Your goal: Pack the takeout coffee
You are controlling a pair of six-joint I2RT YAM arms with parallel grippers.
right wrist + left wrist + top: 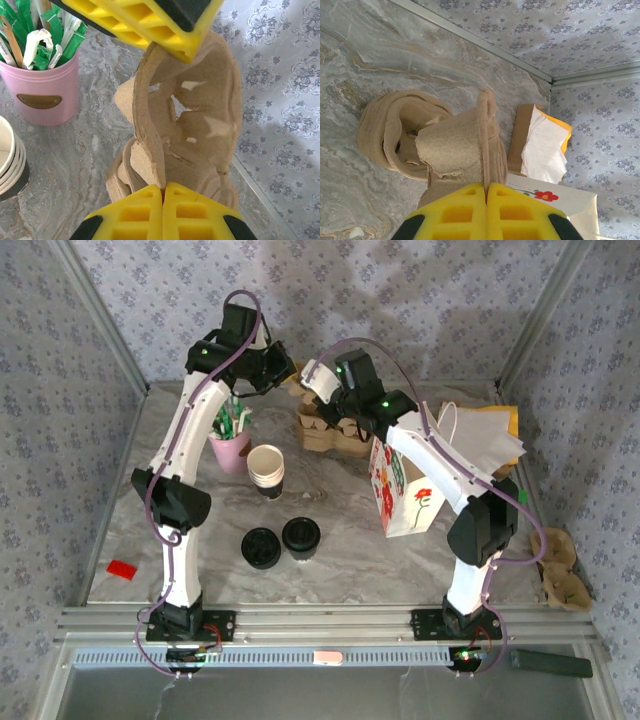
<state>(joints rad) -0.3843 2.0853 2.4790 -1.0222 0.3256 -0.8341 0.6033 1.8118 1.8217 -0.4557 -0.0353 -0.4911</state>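
Rear of bench (350, 560): left end effector (485, 186) and right end effector (163, 190) each pinched shut on a wall of the pulp cup carrier (200, 115), seemingly topmost of a stack.

Marble table (340, 570); on it pink pot (231, 451), cup stack (266, 468), takeout coffee (301, 536), lid pile (262, 547), floral bag (405, 502)

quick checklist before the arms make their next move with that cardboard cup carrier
1. left gripper shut on the cup carrier edge: ok
2. right gripper shut on the same carrier: ok
3. held carrier free of the carrier stack under it: cannot tell
4. takeout coffee upright, lid on: ok
5. paper bag standing: ok
6. bag mouth open: cannot tell
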